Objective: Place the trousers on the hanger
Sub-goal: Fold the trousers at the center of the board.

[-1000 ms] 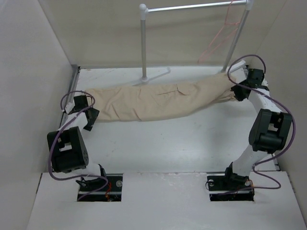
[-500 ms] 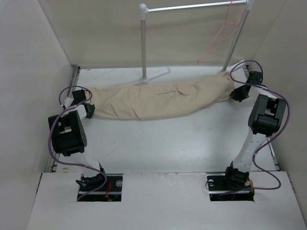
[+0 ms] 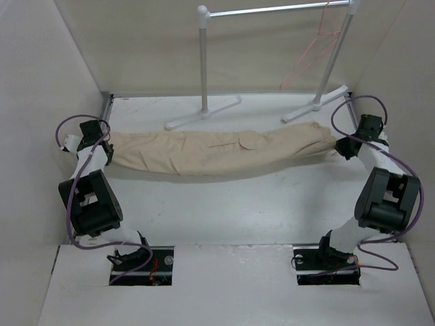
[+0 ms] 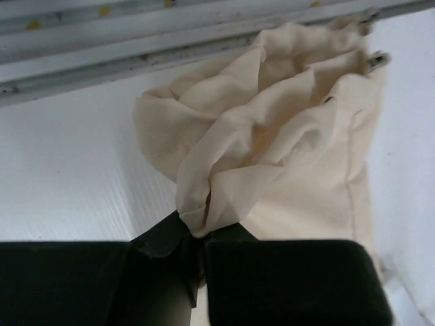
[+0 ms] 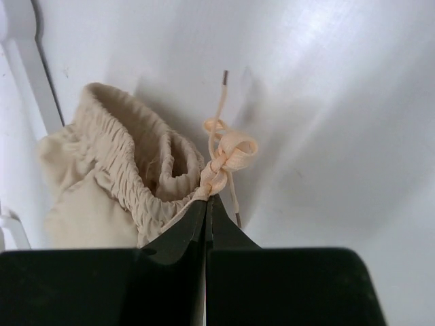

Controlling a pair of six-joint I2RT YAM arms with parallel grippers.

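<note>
- The left gripper [image 3: 107, 144], black with two fingers, sits at the far left of the white table [image 3: 238, 204]. Its fingers are pressed together on a pinched fold of the beige soft cloth trousers [image 3: 217, 153].
- The left wrist view alone shows that this end is a bunched leg opening with a stitched hem. A grey metal channel [image 4: 136, 41] runs along the table edge behind it.
- The trousers are stretched as one long band across the far half of the table. The long axis runs left to right, with the leg ends pointing left and the waist pointing right.
- A pocket flap [image 3: 248, 141] faces up near the middle. The middle sags slightly towards the near side, and whether it rests on the table cannot be told from above.
- Behind the trousers stands a white tubular rail stand [image 3: 202, 61], its feet just beyond the cloth.
- A thin pink-orange wire hanger [image 3: 309, 58] hangs from the rail near the right post. It is faint against the wall, and its hook meets the top edge of the overhead view.
- The right gripper [image 3: 342, 145] is clamped on the gathered elastic waistband. Only the right wrist view shows this, with a knotted pale drawstring [image 5: 228, 153] just beside the closed fingertips.
- Seen from overhead, both grips are partly hidden by the wrists and cables.
</note>
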